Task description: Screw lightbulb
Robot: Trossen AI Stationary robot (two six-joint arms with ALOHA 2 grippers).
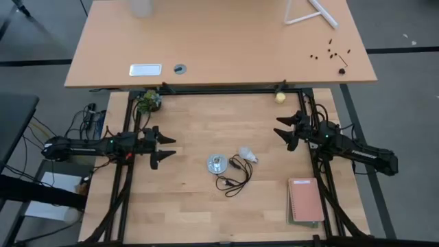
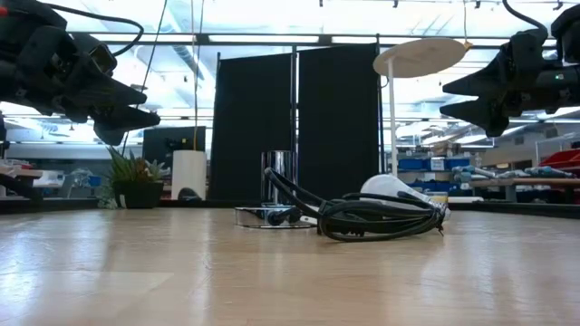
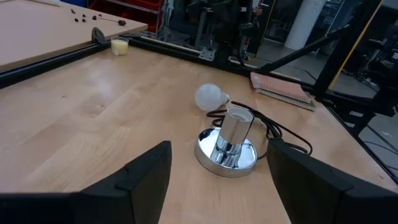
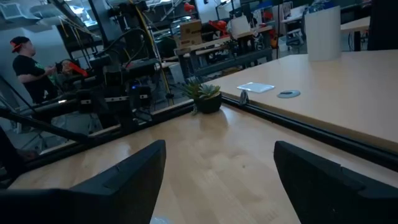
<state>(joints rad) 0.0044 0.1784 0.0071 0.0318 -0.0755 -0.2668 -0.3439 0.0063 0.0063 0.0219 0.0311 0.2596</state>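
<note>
- A stack of notebooks with a salmon-pink cover (image 1: pixel 304 200) is seen at the near right part of the pale wooden table (image 1: pixel 192 213), close to the table's right frame.
- A black cord (image 1: pixel 233 180) is coiled in loose loops to the left of that, near the middle of the table, and is led to the round silver socket disc (image 1: pixel 217 163), on which a short chrome socket tube (image 3: pixel 234 128) stands upright.
- The small white pear-shaped lightbulb (image 1: pixel 247 154) is found lying on its side on the wood just beside the socket disc, on the disc's right, against the cord and not screwed in.
- The left gripper (image 1: pixel 167 147) is held above the table to the left of the socket disc, well apart from it, with its two dark fingers (image 3: pixel 140 177) spread apart and nothing between them.
- The right gripper (image 1: pixel 282 130) is held above the table to the right of the bulb, apart from it, with its fingers (image 4: pixel 134 174) likewise spread wide and empty.
- Farther back, a small potted green succulent (image 1: pixel 147 101) is set at the left rear corner and a small yellowish cylinder (image 1: pixel 280 97) at the right rear.
- Beyond these, a larger tan tabletop (image 1: pixel 226 48) is seen, on which a white rectangular label (image 1: pixel 145 69) is placed.
- In the room beyond the table, a person in a dark shirt and cap (image 4: pixel 26 68) is seen in the right wrist view.
</note>
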